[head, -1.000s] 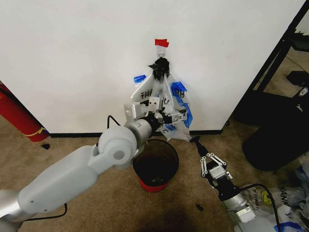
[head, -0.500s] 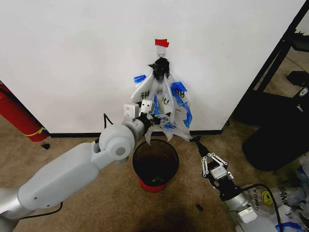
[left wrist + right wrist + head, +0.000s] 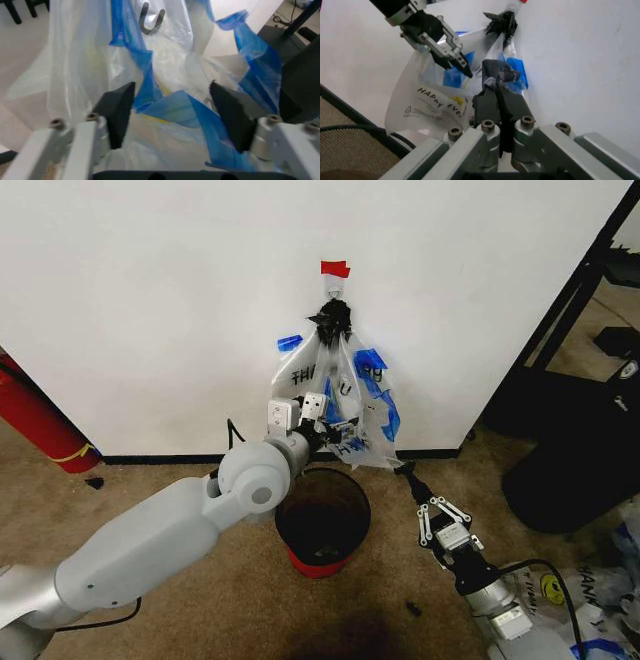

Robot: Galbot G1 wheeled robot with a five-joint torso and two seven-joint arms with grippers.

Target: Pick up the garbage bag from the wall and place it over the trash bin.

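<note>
The wall point(image 3: 150, 300) fills the upper half of the head view, white with a black baseboard along the carpet point(image 3: 150, 500). To the right stands a black rack point(image 3: 560, 350); at the left edge leans a red cylinder point(image 3: 35, 420) with a yellow band.

The left arm point(image 3: 150, 540) reaches diagonally up from the lower left, crossing in front of the rim of the trash bin point(image 3: 322, 520), which sits on the carpet directly beneath the hanging bags. The garbage bag point(image 3: 335, 405) hangs in a bunch with others from a dark knot under a red tape patch point(image 3: 335, 268), its lower part drawn out from the wall, well above the bin.

The left gripper point(image 3: 325, 418) is up against the lower front of the bunch. The left wrist view shows what the head view hides: its two dark pads point(image 3: 118, 108) stand apart, with folds of translucent plastic and a strip of blue tape point(image 3: 175, 108) lying between them, not pinched.

The right gripper point(image 3: 412, 478) holds the bag's lower corner, pulled out to the right. The right wrist view shows its black fingers point(image 3: 502, 103) pressed together, holding a thin dark strip of plastic, and beyond them the left gripper's parted tips against the plastic.
</note>
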